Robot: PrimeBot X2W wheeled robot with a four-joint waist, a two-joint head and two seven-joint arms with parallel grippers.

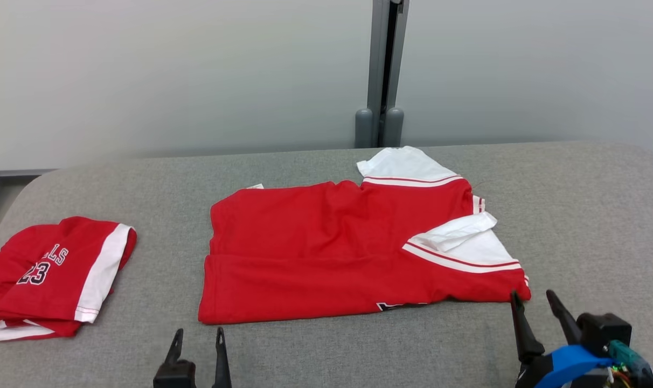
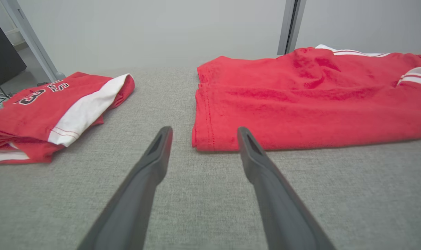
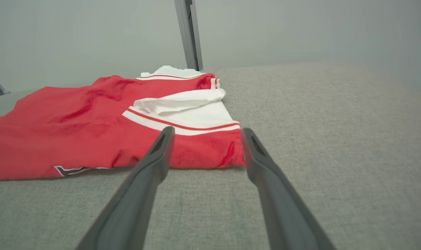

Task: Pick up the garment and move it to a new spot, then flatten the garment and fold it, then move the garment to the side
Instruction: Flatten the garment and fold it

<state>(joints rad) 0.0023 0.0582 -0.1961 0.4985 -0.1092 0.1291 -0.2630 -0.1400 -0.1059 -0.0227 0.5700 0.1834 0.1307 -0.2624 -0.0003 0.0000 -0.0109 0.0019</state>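
Both my left gripper (image 1: 199, 330) and right gripper (image 1: 532, 293) are wide, empty; I should pinch the garment (image 1: 332, 253) evenly at near corners.

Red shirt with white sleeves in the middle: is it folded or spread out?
Folded. The red shirt with white sleeves lies doubled; one white sleeve rests on top, lettering peeks from under its near edge.
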